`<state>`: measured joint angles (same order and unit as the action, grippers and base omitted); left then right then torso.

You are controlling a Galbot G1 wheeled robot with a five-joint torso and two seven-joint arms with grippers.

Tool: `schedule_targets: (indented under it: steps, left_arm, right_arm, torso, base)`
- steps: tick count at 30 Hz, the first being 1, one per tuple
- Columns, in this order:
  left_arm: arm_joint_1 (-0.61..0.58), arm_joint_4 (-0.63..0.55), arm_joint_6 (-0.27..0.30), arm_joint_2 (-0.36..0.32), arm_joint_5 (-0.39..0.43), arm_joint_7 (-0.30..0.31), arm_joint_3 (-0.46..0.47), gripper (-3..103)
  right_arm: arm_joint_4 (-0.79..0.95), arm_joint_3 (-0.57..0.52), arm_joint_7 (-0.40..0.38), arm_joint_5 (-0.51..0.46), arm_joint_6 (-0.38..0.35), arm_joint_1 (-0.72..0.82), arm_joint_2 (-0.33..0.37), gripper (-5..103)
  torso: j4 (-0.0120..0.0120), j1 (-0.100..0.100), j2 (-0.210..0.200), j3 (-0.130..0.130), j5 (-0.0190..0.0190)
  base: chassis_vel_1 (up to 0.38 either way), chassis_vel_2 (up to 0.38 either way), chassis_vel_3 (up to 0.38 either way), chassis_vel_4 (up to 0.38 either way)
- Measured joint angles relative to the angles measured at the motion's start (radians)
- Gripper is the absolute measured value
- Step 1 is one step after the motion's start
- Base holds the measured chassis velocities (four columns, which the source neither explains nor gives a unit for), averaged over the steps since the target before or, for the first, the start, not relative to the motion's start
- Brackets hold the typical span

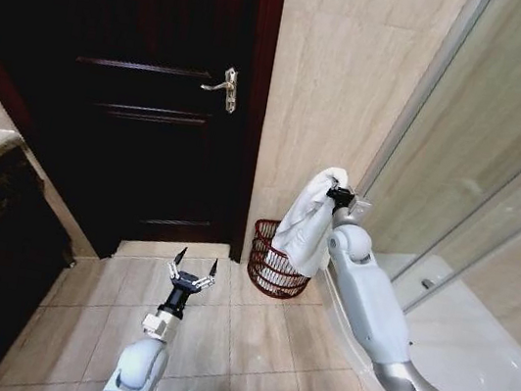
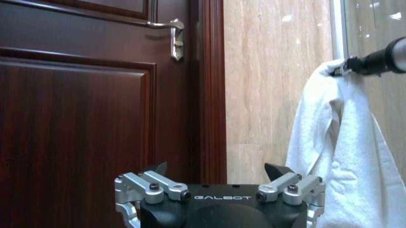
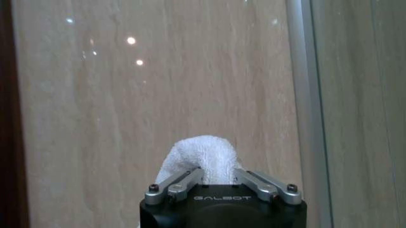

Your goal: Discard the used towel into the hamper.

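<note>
White terry towel (image 1: 309, 221) hangs in soft folds from the right gripper (image 1: 339, 196), pinched tight at its top edge, approx. above the hamper (image 1: 275, 262) by the beige tiled wall (image 1: 327, 87). Pickup looks done; the drop isn't. The hamper, dark red-brown open wire, round and tapering, sits on the floor tiles beside the dark wood door (image 1: 148, 89). The left gripper (image 1: 191, 271) hovers low w/ 2 fingers spread, holding nothing.

- Towel (image 1: 309, 221): white, bunched, hanging limp from its pinched top, above the hamper.
- Hamper (image 1: 270, 261): dark red wire basket, upright on floor tiles against the wall.
</note>
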<state>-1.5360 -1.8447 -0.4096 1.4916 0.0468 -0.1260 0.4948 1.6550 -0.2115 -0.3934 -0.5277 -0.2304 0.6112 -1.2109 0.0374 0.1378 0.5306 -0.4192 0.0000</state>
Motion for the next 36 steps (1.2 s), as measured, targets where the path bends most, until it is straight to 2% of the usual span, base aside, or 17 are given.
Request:
schedule_targets:
  steps: [22,36]
  left_arm:
    - [-0.003,0.012,-0.016,-0.002,0.001,0.004,-0.002,100]
    - [-0.004,0.008,-0.022,-0.003,0.0,0.008,-0.005,100]
  right_arm:
    - [0.234,-0.052,-0.006,0.03,0.003,0.179,0.033,6]
    - [0.193,-0.056,0.005,0.038,0.016,0.155,0.023,6]
  torso:
    - [-0.0002,-0.036,-0.089,0.053,0.0]
    - [0.0,-0.039,-0.095,0.056,0.0]
  base:
    - [0.0,0.0,0.0,0.0]
    - [-0.004,0.003,0.004,-0.003]
